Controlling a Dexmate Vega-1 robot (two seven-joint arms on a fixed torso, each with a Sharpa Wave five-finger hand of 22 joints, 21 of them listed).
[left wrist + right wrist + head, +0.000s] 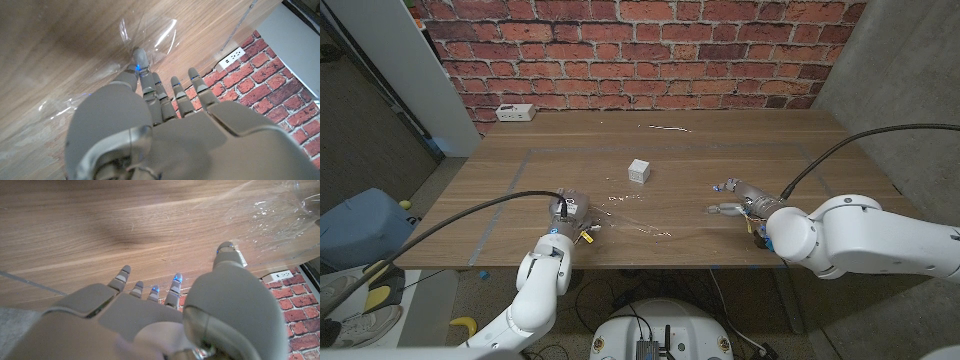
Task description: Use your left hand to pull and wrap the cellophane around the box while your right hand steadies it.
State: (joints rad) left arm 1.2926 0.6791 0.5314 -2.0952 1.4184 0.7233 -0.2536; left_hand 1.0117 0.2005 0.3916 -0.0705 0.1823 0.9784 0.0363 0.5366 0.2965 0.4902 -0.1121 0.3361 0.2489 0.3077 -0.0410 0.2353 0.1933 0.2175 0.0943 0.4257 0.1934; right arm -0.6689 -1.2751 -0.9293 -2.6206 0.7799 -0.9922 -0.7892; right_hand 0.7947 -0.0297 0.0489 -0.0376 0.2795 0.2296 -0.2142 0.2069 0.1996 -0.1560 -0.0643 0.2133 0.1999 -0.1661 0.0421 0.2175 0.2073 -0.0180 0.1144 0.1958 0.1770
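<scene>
Red brick wall (pixel 640 40) stood behind the wooden table (pixel 770 140), where a white power strip (pixel 515 113) lay by the far left corner. On the table the small white box (pixel 639 171) sat well beyond both sets of fingers, between the two hands and touching neither. Clear cellophane (pixel 630 215) lay crumpled flat on the wood, just past the left fingers and short of the box. Left hand (pixel 570 209) was at the film's near edge; in its wrist view the fingers (pixel 175 95) were straight and slightly apart, holding the film's edge, the thumb tip pressed into it. Right hand (pixel 740 198) stood apart from the film, fingers (pixel 150 292) loosely spread and empty
</scene>
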